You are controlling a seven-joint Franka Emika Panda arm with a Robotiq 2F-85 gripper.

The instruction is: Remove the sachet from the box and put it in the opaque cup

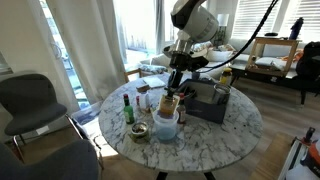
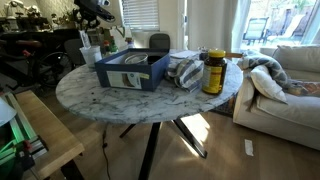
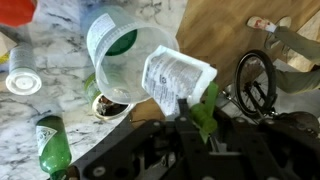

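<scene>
Bottle (image 3: 50, 145) of green glass stands at left on the marble table (image 3: 40, 110); right of it a clear cup (image 3: 120, 45) overlaps a darker cup (image 3: 108, 103) (mostly hidden). Right again, the gripper (image 3: 190, 108) has its fingers clamped on the sachet (image 3: 178, 75), at the clear cup's rim.
</scene>
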